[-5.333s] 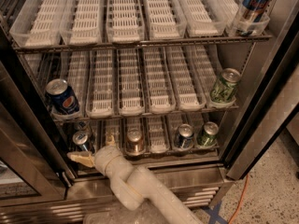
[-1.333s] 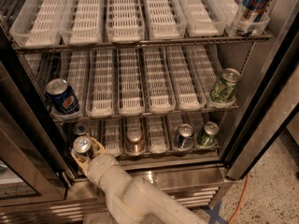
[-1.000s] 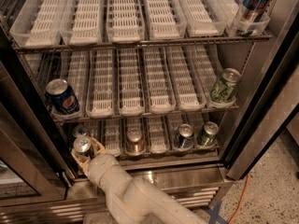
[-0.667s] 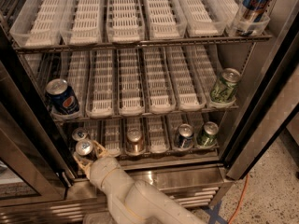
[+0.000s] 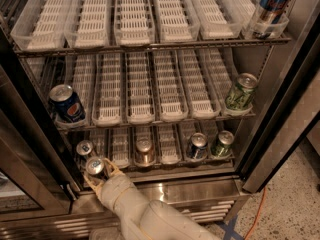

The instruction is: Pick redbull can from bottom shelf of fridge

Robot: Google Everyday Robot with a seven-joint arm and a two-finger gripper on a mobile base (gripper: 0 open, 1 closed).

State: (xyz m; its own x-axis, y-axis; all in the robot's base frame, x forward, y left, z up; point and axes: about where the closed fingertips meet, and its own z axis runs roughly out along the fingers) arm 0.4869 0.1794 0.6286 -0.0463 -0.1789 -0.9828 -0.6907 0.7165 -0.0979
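Note:
The fridge [image 5: 280, 134] stands open. On its bottom shelf [image 5: 165, 165], at the far left, my gripper [image 5: 98, 170] is shut around a slim redbull can [image 5: 94, 165] with a silver top, held at the front edge of the rack. A second, matching redbull can [image 5: 84, 148] stands just behind it in the left lane. My pale arm [image 5: 145, 214] reaches up from the lower middle.
A copper-brown can [image 5: 144, 152], a blue can [image 5: 198, 146] and a green can [image 5: 222, 143] stand on the bottom shelf. A Pepsi can [image 5: 66, 104] and a green can [image 5: 240, 91] stand on the middle shelf. A tall blue can [image 5: 271, 3] stands top right. An orange cable [image 5: 252, 213] lies on the floor.
My gripper closed on the front redbull can and has drawn it slightly down and forward toward the shelf's front edge. The redbull can behind it has slid forward; the other cans have not moved.

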